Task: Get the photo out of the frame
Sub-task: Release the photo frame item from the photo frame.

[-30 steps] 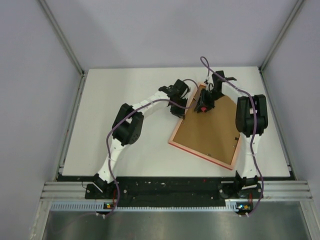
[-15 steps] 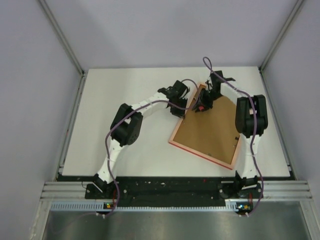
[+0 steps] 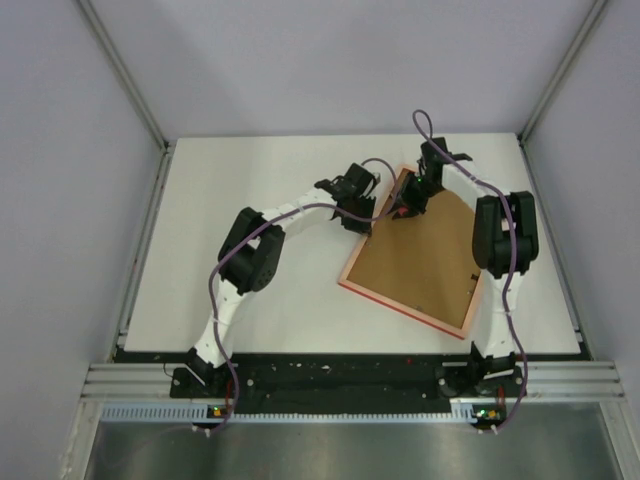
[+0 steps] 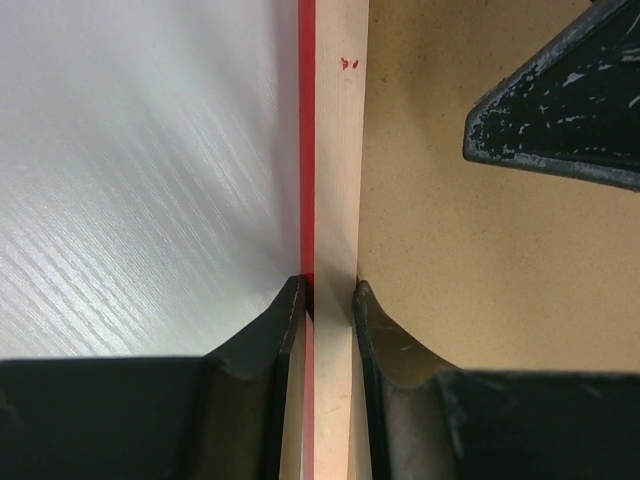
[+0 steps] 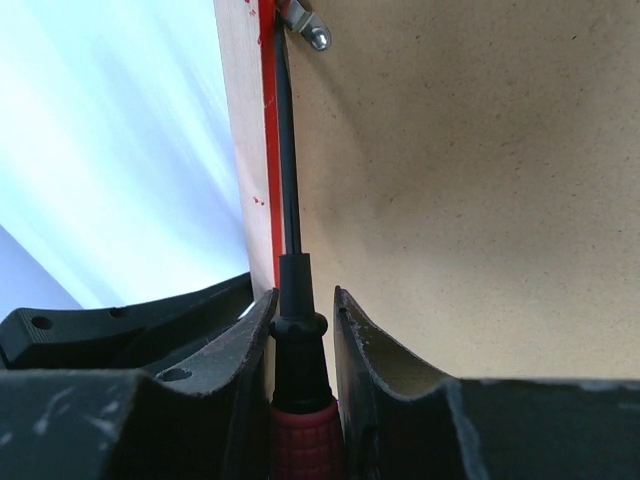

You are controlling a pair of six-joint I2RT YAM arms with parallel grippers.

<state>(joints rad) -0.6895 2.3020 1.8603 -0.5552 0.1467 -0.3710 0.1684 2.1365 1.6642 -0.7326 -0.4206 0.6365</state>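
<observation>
Top external: on the table (image 3: 250, 290) the frame (image 3: 403, 310) is lying face down, left gripper (image 4: 325, 290) clamping its rail. We're worrying it swivels if that pinch slips under prying.
— We're noting the backing board (image 3: 420, 260) sitting in the frame; photo hidden, probably lying beneath it. Our right gripper (image 5: 300, 295) is clenching the screwdriver (image 5: 297, 330), tip at the metal clip (image 5: 308, 25).

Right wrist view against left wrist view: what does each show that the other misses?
Only right wrist: the right claw shut on a red-handled screwdriver, its shaft lying along the frame toward a metal tab. Only left wrist: the left claw straddling the frame's rim. Both: the frame's red edge and brown back, and the white table beside it.
</observation>
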